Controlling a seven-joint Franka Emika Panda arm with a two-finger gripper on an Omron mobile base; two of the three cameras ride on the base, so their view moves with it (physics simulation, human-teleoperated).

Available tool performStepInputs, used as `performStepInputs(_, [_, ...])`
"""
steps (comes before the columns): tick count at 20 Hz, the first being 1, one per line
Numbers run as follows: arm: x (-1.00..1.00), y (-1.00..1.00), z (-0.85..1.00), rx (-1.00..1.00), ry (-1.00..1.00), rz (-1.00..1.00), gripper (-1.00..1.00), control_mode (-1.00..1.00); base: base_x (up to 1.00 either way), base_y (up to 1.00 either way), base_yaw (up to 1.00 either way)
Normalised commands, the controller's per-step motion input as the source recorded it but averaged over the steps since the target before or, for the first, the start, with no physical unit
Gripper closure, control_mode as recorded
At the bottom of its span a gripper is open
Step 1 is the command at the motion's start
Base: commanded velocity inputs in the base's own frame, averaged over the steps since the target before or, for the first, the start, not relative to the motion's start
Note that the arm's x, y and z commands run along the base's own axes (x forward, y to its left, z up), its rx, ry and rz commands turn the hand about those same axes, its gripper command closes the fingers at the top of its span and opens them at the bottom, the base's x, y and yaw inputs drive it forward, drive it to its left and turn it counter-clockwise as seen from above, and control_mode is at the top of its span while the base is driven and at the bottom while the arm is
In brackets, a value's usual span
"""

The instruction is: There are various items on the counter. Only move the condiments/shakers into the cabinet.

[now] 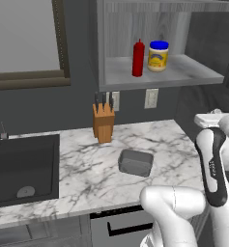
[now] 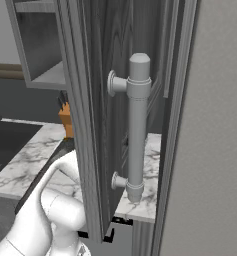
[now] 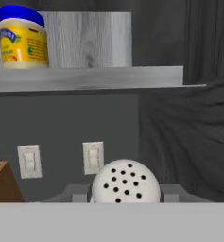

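Observation:
The blue-lidded yellow jar (image 1: 158, 56) (image 3: 22, 38) and the slim red squeeze bottle (image 1: 138, 59) stand side by side on the grey wood-grain cabinet shelf (image 1: 188, 68) (image 3: 94, 76). In the hand view the small pale shaker (image 3: 125, 183), its round top dotted with holes, sits between my fingers. My gripper (image 3: 125, 194) is shut on it, below the shelf edge and to the right of the jar. On the marble counter (image 1: 87, 171) rest the grey rectangular pan (image 1: 135, 162) and the wooden knife block (image 1: 103, 123) (image 3: 2, 182).
A dark sink basin (image 1: 19, 164) is set into the counter's left. The dark-framed window (image 1: 24, 43) is above it. Wall outlets (image 3: 92, 157) sit under the shelf. The open cabinet door (image 2: 90, 100) with its long grey handle (image 2: 137, 125) hangs close on the right.

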Motion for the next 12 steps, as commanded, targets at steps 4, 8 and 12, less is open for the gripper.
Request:
performStepInputs(4, [-0.69, 0.23, 1.0, -0.09, 0.04, 0.17, 1.0, -1.0, 0.0, 0.0, 0.0])
performStepInputs(8, [-0.5, 0.23, 1.0, -0.11, 0.05, 0.16, 1.0, -1.0, 0.0, 0.0, 0.0])
performStepInputs(12, [-0.03, 0.16, 0.8, -0.04, 0.05, 0.1, 1.0, -1.0, 0.0, 0.0, 0.0])
